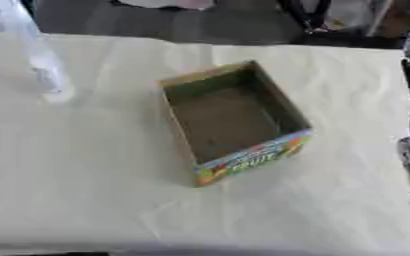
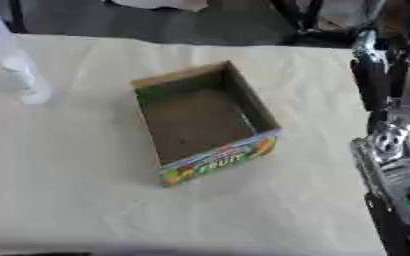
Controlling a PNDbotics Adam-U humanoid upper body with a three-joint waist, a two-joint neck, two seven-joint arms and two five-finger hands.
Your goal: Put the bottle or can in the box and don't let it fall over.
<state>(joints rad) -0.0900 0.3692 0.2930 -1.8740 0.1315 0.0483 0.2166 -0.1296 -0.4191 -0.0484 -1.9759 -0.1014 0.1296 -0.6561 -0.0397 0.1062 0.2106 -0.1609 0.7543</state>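
An open-topped cardboard box (image 1: 235,120) with a colourful printed front stands near the middle of the table, with nothing in it. A clear plastic bottle (image 1: 40,62) stands at the far left of the table, blurred, its top cut off by the picture's edge. It is well apart from the box. My right hand (image 2: 388,82) shows at the right edge, black with silver joints, its fingers straight and pointing away from me, holding nothing. It is to the right of the box and not touching it. My left hand does not show.
A cream cloth (image 1: 86,190) covers the table, with creases around the box. Beyond the far table edge (image 1: 200,40) lie a dark floor and some dark stands. My right forearm (image 2: 397,175) fills the lower right edge.
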